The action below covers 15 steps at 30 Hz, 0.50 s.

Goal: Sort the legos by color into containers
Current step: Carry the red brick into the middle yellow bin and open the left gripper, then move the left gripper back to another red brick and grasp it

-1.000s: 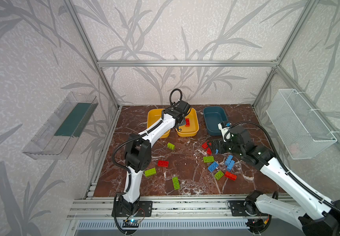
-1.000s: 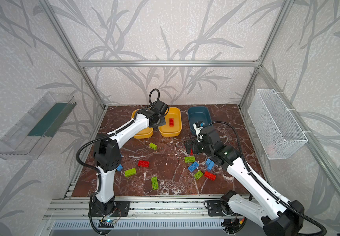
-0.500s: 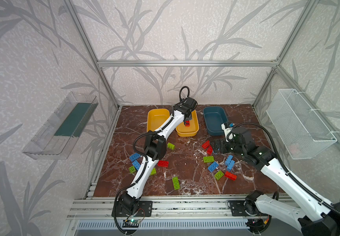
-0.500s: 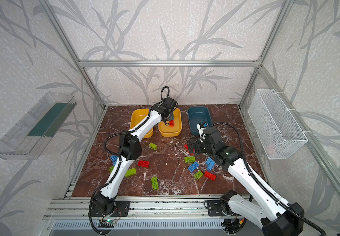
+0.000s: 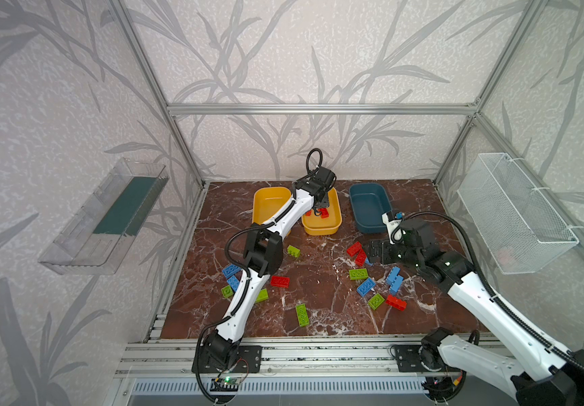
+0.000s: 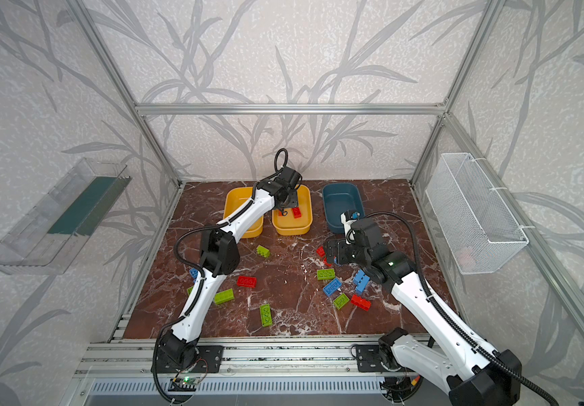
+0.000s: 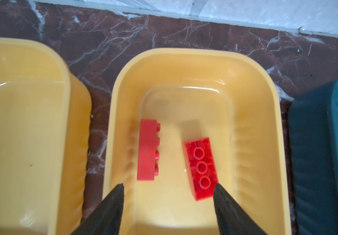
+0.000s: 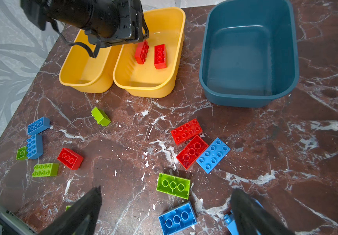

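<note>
Middle yellow plastic tub (image 7: 192,53) has two red studded bricks (image 7: 201,168) lying in it, left gripper (image 7: 168,185) right above them, fingers (image 7: 111,207) spread, holding nothing. Right gripper (image 8: 167,189)'s wide open too, over loose bricks (image 8: 186,132) near that tub.

A robotics lab's test cell: left arm (image 5: 248,305) and right arm (image 5: 494,313), bolted to a rail (image 5: 318,355), stand at a marble-look tabletop (image 5: 318,274) boxed in by an aluminium frame (image 5: 318,109) and leaf-print panels (image 5: 283,52). A clear tray (image 5: 107,218) and a wire basket (image 5: 515,211) hang on the side walls, well outside the fingers (image 7: 113,209).
</note>
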Available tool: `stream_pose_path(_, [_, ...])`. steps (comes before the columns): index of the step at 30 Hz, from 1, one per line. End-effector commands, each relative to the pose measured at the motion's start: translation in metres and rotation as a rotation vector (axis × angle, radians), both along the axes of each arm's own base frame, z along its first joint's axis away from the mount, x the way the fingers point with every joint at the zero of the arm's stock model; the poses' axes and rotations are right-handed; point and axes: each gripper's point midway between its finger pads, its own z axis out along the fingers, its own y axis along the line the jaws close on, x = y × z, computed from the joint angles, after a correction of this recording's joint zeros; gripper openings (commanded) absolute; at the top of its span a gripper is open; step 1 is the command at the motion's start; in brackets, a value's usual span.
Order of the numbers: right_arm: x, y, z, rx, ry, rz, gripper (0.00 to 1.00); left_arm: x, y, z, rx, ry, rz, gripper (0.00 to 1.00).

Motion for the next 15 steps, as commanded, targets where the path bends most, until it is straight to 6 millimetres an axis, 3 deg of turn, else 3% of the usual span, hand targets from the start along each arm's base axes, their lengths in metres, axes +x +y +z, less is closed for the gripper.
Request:
stream_pose_path(1, [-0.011, 0.002, 0.005, 0.049, 0.006, 0.017, 0.99, -0.028, 0.005, 0.055, -0.047, -0.072, -0.008, 0.70])
stream_pose_path(7, [-0.025, 0.009, 0.012, 0.083, 0.007, 0.053, 0.99, -0.117, 0.052, 0.048, -0.023, -0.030, 0.018, 0.70])
stream_pose_path(10, [-0.034, 0.016, 0.013, 0.080, 0.014, 0.083, 0.99, -0.171, 0.082, 0.025, -0.002, 0.042, 0.035, 0.70])
stream_pose_path(15, [-0.048, 0.028, 0.009, 0.044, 0.019, 0.115, 0.99, -0.245, 0.101, -0.006, -0.045, 0.120, 0.001, 0.74])
